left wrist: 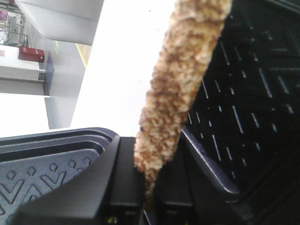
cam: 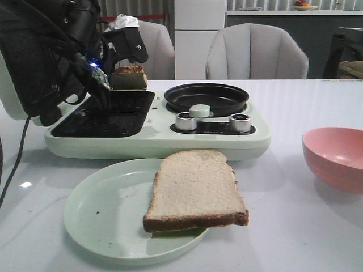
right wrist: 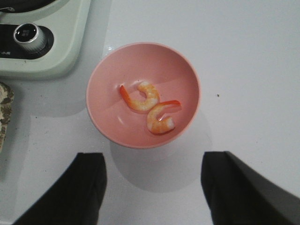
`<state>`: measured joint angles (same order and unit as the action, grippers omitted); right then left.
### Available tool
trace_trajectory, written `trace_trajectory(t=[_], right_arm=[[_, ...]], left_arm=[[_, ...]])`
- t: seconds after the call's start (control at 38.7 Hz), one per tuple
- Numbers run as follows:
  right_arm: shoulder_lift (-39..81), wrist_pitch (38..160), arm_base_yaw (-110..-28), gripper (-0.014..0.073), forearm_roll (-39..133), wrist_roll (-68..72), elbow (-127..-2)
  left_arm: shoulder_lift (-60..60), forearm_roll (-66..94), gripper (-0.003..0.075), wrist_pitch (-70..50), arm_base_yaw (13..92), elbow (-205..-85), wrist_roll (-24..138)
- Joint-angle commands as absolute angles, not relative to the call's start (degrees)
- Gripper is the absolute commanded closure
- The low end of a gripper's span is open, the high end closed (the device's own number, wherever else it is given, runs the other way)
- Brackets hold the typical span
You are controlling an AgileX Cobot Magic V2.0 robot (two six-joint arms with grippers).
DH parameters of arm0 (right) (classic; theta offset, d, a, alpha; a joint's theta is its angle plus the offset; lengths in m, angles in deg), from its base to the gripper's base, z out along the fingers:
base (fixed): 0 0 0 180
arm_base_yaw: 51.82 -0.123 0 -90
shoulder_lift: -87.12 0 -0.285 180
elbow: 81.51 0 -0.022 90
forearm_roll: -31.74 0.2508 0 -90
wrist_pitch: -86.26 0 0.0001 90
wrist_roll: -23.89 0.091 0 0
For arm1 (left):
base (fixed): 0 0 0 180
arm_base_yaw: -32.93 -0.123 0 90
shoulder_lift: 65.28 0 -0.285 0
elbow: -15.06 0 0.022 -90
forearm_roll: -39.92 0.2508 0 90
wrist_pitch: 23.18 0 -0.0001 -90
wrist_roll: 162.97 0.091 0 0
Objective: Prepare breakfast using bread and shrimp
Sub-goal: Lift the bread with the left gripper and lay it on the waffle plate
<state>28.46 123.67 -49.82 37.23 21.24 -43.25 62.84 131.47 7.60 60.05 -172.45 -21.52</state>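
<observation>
Three cameras: one low and forward-facing, two on the wrists.

Front: low over the desk (cam: pixel 295 113), looking forward toward chairs. Left wrist: very close, along a bread slice (left wrist: pixel 180 89) edge. Right wrist: straight down from above onto the pink bowl (right wrist: pixel 143 56), shared with the front view's right edge.

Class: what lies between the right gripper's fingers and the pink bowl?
Nothing: in the right wrist view, only bare table separates the fingers from the pink bowl.

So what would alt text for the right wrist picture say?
A pink bowl holding two curled orange shrimp sits on a white table, seen from above the right claw, whose fingers are spread apart. A green cooker corner with a silver knob shows nearby.
</observation>
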Motion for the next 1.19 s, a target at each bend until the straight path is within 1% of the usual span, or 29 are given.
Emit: trace_trajectory(t=[0.0,0.03,0.13,0.34,0.39,0.62,0.78,0.85,0.96,1.06,1.16], right_arm=[[28.7,119.7,-49.7,0.0052,36.9,20.8,-45.2],[28.7,119.7,-49.7,0.0052,36.9,20.8,-45.2],[28.7,119.7,-49.7,0.0052,36.9,20.8,-45.2],[28.7,119.7,-49.7,0.0052,36.9,20.8,-45.2],[28.7,119.7,-49.7,0.0052,36.9,20.8,-45.2],[28.7,119.7,-49.7,0.0052,36.9,20.8,-45.2],[28.7,119.7,-49.7,0.0052,36.9,20.8,-45.2],[28.7,119.7,-49.7,0.0052,36.9,20.8,-45.2],[28.7,119.7,-49.7,0.0052,36.9,20.8,-45.2],[28.7,119.7,-49.7,0.0052,36.9,20.8,-45.2],[28.7,119.7,-49.7,0.0052,36.9,20.8,-45.2]], left_arm=[[57.1,132.7,0.0565,9.8,60.0,-172.7,-21.9],[57.1,132.7,0.0556,9.9,60.0,-172.3,-21.9],[55.8,132.7,0.0477,8.9,60.0,-169.9,-21.9],[55.0,132.7,0.0268,9.2,60.0,-166.0,-21.9],[54.9,132.7,0.0243,9.7,60.0,-165.8,-21.9],[52.0,132.5,0.0244,10.1,61.4,-165.0,-22.3],[49.0,128.3,0.0244,11.0,63.2,-165.0,-22.1],[47.4,124.9,0.0244,11.9,64.3,-165.0,-21.4],[45.8,118.5,0.0244,13.2,65.4,-165.0,-15.3],[44.5,112.0,0.0244,19.4,66.1,-165.0,-13.3],[42.3,104.6,0.0244,22.9,66.5,-165.0,-13.3]])
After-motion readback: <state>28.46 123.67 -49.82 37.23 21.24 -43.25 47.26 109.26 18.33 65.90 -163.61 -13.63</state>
